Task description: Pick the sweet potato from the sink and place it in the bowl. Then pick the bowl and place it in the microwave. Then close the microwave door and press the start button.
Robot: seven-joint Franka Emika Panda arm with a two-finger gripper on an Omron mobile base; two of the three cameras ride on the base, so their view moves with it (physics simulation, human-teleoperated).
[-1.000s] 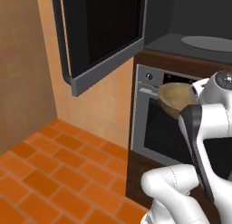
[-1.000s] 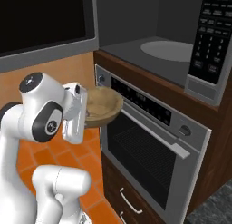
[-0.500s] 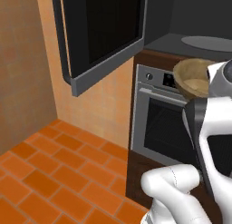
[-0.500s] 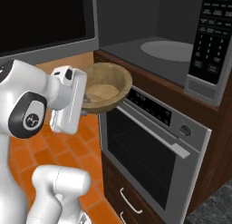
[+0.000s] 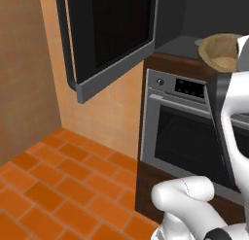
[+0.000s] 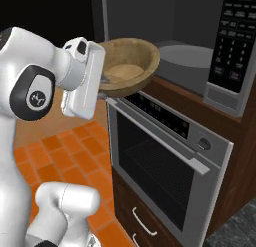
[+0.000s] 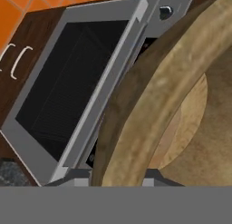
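Microwave, the biggest thing here, sits built in above the steel oven; its dark cavity with a pale round plate stands open, and the keypad panel is at about 2 o'clock in the right base view. Next in size, the microwave door hangs swung wide open, a dark glass panel with a grey frame edge, at 11 o'clock in the left base view. Below it the oven front with its bar handle fills the lower middle, and orange floor tiles spread toward 7 o'clock.

Smaller again is the bowl, tan-brown and wood-like, held up in the air just in front of the cavity mouth, roughly level with its floor and tilted a little. In the left base view it shows at 2 o'clock. Whether the sweet potato lies inside I cannot tell; only a pale patch at the bottom of the bowl is visible.

Smallest, the claw is closed part-way on the near rim of the bowl, one tip on each side of the wall, as the hand view shows at 6 o'clock.

The bowl looks stiff and fairly light, with a smooth wall that could slip in a rim pinch, so any loose load inside would likely roll if it tips. Holding at the rim seems right; keeping it level while easing it into the cavity is probably what matters.
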